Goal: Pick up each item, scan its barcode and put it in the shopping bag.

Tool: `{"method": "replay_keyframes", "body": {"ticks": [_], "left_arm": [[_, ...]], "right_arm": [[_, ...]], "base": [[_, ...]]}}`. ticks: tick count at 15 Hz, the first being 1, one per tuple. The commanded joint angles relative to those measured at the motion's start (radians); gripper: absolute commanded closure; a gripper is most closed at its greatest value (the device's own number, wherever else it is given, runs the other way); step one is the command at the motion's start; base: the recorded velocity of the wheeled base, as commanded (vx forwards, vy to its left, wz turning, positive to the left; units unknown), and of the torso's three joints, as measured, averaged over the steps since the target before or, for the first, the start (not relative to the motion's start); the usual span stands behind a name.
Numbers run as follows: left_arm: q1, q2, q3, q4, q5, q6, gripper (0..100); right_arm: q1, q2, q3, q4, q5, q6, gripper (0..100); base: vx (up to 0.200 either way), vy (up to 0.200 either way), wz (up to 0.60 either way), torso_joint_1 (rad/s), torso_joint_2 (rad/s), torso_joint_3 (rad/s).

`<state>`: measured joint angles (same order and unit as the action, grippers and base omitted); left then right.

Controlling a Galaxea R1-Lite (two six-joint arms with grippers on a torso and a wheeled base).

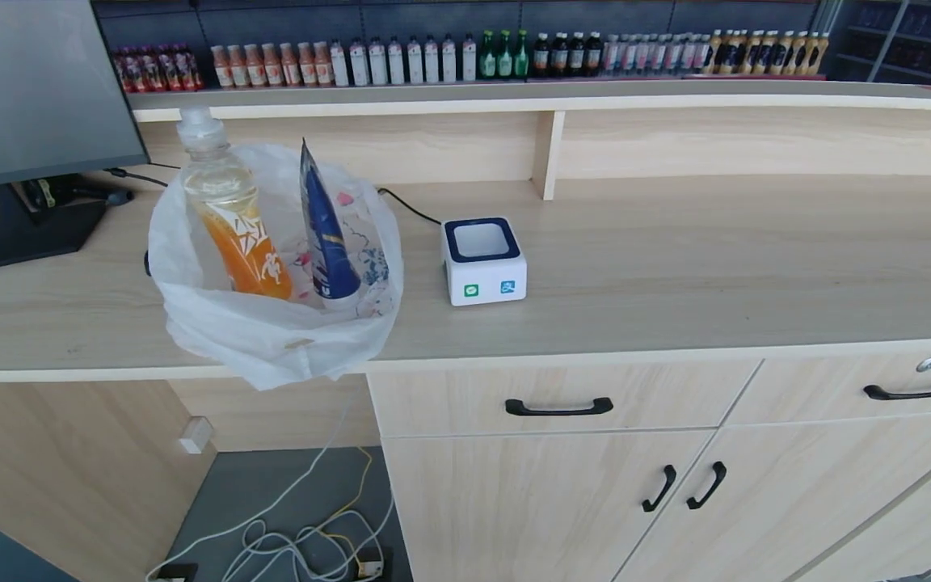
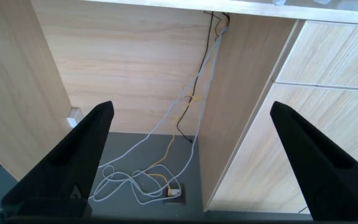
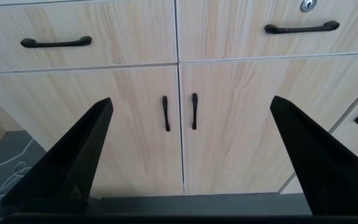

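Found inside crumpled white plastic shopping bag (image 1: 271,343), at left end of pale wooden counter (image 1: 676,267): clear plastic bottle of orange drink (image 1: 231,218), upright, and dark blue tapered tube (image 1: 324,234), cap down, just beside it. Near bag, apart from it: white cube scanner with dark blue rim (image 1: 483,260), window facing up.

Both goods judged bagged (picking and scanning likely finished).

Left gripper (image 2: 191,104) positioned low before open kneehole with loose cables (image 2: 194,93), fingers spread wide, gripping nothing. Right gripper (image 3: 191,99) positioned low before pale cupboard doors with black handles (image 3: 241,137), fingers likewise apart and empty.

Recommended: confirm no item outstanding before closing out. Keep both arms low and well away from bag, its front overhanging counter edge and liable to tip if nudged.
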<state>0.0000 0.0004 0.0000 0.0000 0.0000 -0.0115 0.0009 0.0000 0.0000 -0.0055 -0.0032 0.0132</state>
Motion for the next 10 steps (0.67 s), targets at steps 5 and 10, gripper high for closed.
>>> {"method": "replay_keyframes", "body": {"ticks": [5, 10], "left_arm": [[0.0, 0.0, 0.0, 0.0, 0.0, -0.001, 0], [0.0, 0.0, 0.0, 0.0, 0.0, -0.001, 0]], "right_arm": [[-0.001, 0.0, 0.0, -0.001, 0.0, 0.005, 0], [-0.001, 0.0, 0.0, -0.001, 0.0, 0.001, 0]], "base": [[0.0, 0.0, 0.0, 0.0, 0.0, 0.0], [0.0, 0.0, 0.0, 0.0, 0.0, 0.0]]}}
